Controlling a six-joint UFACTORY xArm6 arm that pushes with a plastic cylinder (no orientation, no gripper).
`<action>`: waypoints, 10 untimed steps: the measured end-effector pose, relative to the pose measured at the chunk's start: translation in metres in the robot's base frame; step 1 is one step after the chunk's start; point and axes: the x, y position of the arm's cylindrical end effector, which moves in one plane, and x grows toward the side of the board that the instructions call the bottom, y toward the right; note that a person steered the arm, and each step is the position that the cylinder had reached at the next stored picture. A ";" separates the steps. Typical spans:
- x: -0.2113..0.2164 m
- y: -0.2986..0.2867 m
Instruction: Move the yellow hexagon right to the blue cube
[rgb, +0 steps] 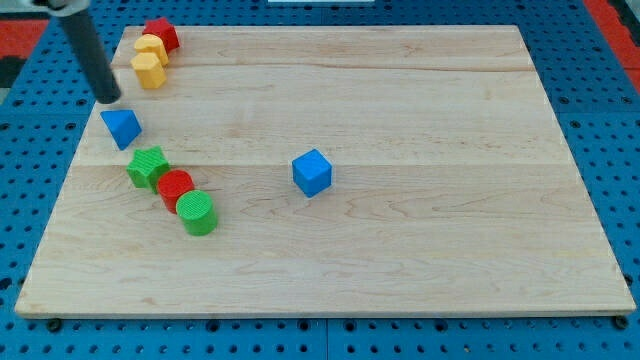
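The blue cube (312, 172) sits near the middle of the wooden board (400, 250). The yellow hexagon (148, 70) lies near the board's top left corner, touching a second yellow block (152, 47) above it, which touches a red block (161, 34). My tip (108, 98) is at the board's left edge, just left of and below the yellow hexagon, apart from it, and above a blue triangular block (122, 127).
Lower left of the blue cube a green star-like block (147, 165), a red cylinder (175, 187) and a green cylinder (197, 212) lie in a diagonal row, touching. Blue pegboard surrounds the board.
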 end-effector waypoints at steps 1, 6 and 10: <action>-0.027 -0.004; -0.070 0.222; -0.094 0.347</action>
